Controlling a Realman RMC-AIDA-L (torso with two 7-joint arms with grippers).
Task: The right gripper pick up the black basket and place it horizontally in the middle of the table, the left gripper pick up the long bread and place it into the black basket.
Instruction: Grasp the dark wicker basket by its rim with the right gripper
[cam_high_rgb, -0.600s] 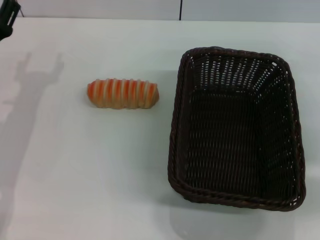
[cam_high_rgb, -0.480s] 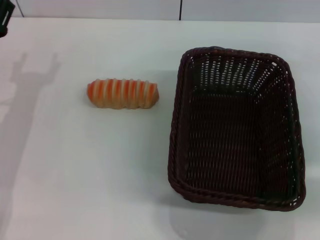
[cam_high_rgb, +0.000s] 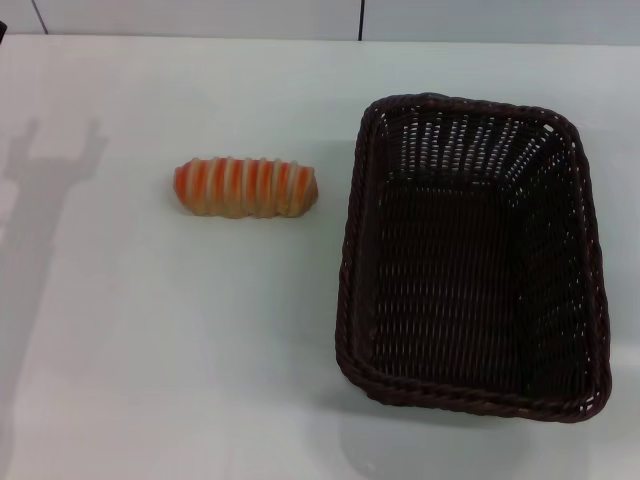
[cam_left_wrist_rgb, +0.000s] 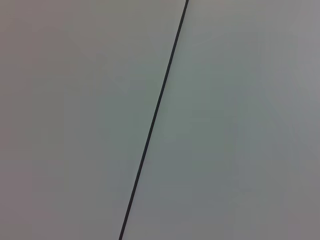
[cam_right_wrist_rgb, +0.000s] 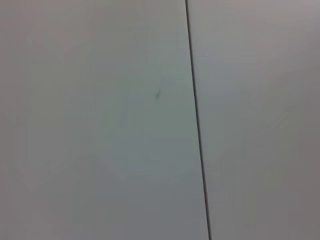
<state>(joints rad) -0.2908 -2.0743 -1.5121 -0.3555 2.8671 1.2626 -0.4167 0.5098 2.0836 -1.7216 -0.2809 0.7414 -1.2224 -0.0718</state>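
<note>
In the head view, the basket sits upright on the right side of the white worktop, its long axis running away from the robot, nothing inside it. The bread lies crosswise on the worktop to the basket's left, apart from it. A forked shadow falls on the worktop's far left. Neither gripper shows here, so whether either is apart or together cannot be told. The left wrist view shows only a pale panelled surface with one dark seam. The right wrist view shows the same kind of surface and seam.
</note>
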